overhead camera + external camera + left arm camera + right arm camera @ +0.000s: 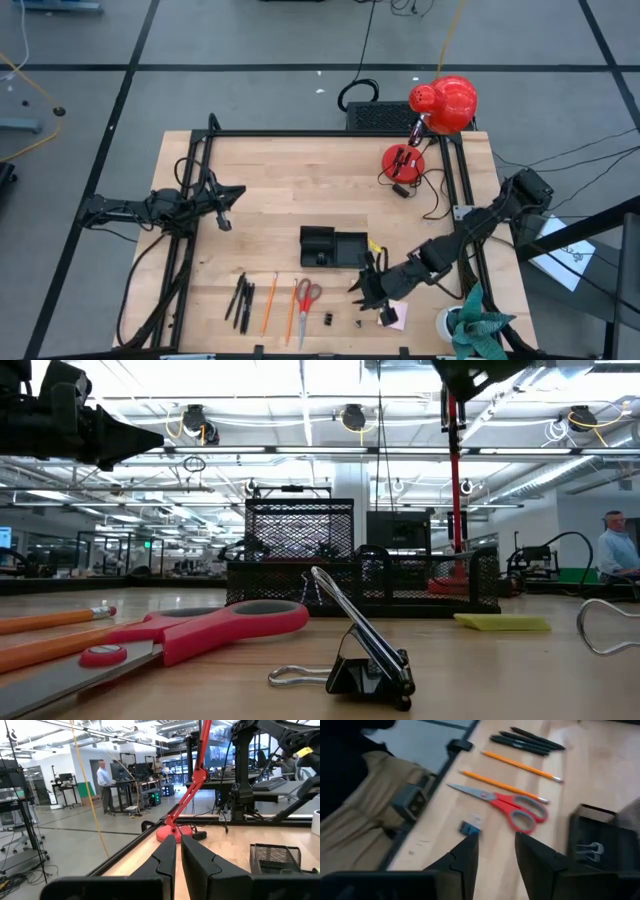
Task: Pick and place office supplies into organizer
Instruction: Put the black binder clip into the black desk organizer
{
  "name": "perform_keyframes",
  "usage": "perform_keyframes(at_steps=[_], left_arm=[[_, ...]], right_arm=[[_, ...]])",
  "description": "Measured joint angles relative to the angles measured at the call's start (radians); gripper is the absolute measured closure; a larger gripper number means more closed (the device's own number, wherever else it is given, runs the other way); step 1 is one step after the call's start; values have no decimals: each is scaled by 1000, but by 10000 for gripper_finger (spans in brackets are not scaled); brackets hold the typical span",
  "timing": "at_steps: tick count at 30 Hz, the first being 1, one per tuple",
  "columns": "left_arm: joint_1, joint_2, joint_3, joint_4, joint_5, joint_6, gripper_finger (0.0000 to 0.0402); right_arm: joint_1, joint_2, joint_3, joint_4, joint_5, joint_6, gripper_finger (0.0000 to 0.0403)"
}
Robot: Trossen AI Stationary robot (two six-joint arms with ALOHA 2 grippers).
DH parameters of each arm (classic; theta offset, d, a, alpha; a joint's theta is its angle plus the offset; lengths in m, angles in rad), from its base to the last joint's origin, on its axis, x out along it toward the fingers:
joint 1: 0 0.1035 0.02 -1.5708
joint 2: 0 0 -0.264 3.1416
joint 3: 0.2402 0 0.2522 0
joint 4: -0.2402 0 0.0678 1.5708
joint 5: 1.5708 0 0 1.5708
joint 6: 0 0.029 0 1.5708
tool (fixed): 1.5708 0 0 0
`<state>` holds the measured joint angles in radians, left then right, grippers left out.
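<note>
Scissors lie between pencils and binder clips.

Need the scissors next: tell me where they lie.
In the high view, the red-handled scissors lie flat near the table's front edge, between the orange pencils and the binder clips, in front of the organizer.

Organizer at table centre. Nearer, along the front edge, left to right: pens, two pencils, scissors, binder clips. Sticky-note pad right of these. Desk lamp far right. Left gripper left of organizer; right gripper near-right of it.
</note>
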<state>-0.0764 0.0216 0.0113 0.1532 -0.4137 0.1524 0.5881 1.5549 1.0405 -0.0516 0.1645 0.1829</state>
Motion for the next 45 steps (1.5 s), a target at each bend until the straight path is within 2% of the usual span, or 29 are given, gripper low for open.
perform_keyframes(at_steps=[8,13,20,28,33,38,45], left_arm=[[0,0,0,0,1,-1,366],[0,0,0,0,2,-52,366],[0,0,0,0,3,-66,366],[0,0,0,0,5,-80,366],[0,0,0,-1,5,-79,366],[0,0,0,0,5,-79,366],[0,0,0,-1,5,-82,366]], right_arm=[[43,124,0,92,-117,145,260],[69,195,0,80,-142,310,250],[81,205,0,78,-143,548,224],[73,204,0,37,-109,666,190],[75,204,0,38,-104,640,186],[71,204,0,55,-36,513,186],[25,204,0,169,-33,287,186]])
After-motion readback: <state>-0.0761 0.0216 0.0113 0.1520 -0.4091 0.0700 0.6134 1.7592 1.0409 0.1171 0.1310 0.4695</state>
